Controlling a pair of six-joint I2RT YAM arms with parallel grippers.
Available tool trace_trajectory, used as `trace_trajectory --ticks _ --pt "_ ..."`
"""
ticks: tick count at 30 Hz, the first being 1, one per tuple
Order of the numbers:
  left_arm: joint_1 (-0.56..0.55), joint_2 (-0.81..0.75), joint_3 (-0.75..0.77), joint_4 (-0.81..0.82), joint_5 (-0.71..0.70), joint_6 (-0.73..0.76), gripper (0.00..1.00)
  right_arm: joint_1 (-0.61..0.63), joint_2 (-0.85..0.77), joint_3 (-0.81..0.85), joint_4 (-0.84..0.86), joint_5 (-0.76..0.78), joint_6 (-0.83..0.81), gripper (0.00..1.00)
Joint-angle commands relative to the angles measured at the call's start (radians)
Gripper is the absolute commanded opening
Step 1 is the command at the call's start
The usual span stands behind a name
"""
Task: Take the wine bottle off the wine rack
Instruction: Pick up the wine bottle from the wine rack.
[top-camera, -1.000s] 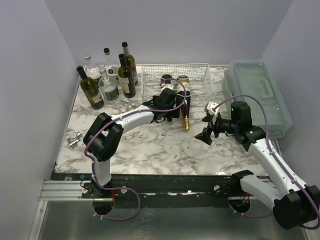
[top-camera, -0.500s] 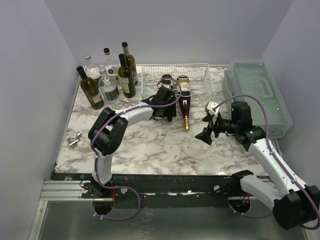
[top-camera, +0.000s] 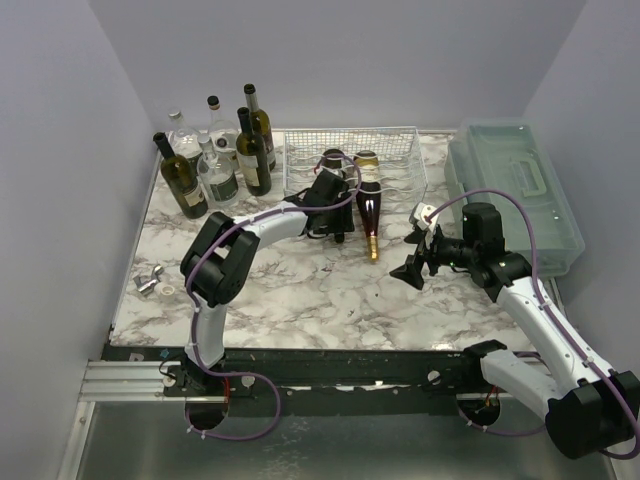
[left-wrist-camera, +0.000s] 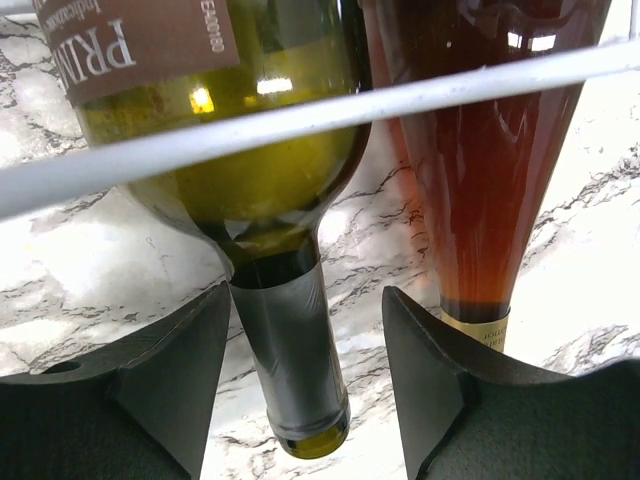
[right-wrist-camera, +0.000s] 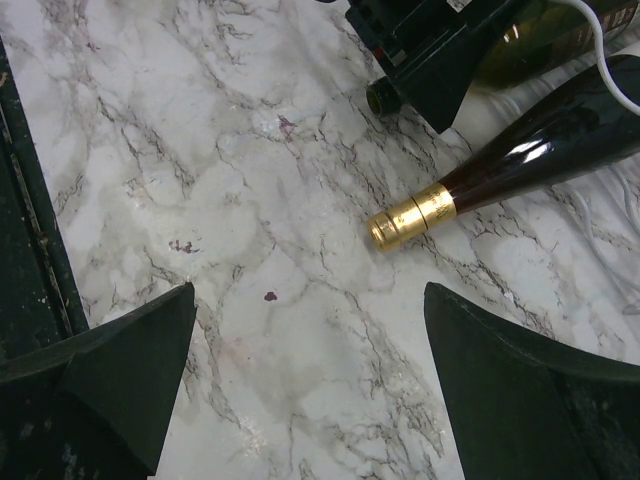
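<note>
Overhead view of a marble table (top-camera: 300, 290) with two robot arms mounted at its near edge. At the far centre stands a white wire wine rack (top-camera: 400, 160). Two bottles lie in it side by side, bases to the far side and necks poking out over the near edge, which makes the necks the easy place to grab. The left arm reaches across to the rack, and the left gripper (left-wrist-camera: 307, 310) straddles the dark-capped neck (left-wrist-camera: 290, 350) of the green wine bottle (left-wrist-camera: 260, 180). Its jaws are partly drawn in: one finger sits against the neck, while a strip of marble shows between the neck and the other finger, so the bottle does not look clamped yet. A dark red bottle (top-camera: 368, 205) with a gold-foil top (right-wrist-camera: 410, 215) lies just to the right. The right gripper (right-wrist-camera: 310, 300) hovers over bare marble on the near right, jaws spread wide and holding nothing, seemingly parked clear of the work. Several upright bottles (top-camera: 215, 150) are grouped at the far left, and a translucent plastic box (top-camera: 510, 190) sits at the far right.
</note>
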Motion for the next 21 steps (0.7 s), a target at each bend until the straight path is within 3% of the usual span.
trace_trajectory --ticks 1,6,8,21 --pt "0.004 0.027 0.06 -0.035 0.013 -0.023 0.63 -0.004 -0.007 -0.01 0.012 0.017 -0.014 0.99" --pt "0.003 0.034 0.077 -0.071 -0.001 -0.029 0.6 -0.005 -0.01 -0.01 0.012 0.02 -0.014 0.99" --pt "0.003 0.032 0.078 -0.074 -0.002 -0.028 0.53 -0.005 -0.013 -0.011 0.012 0.022 -0.014 0.99" --pt "-0.002 0.044 0.102 -0.109 -0.011 -0.031 0.53 -0.012 -0.024 -0.011 0.013 0.025 -0.015 0.99"
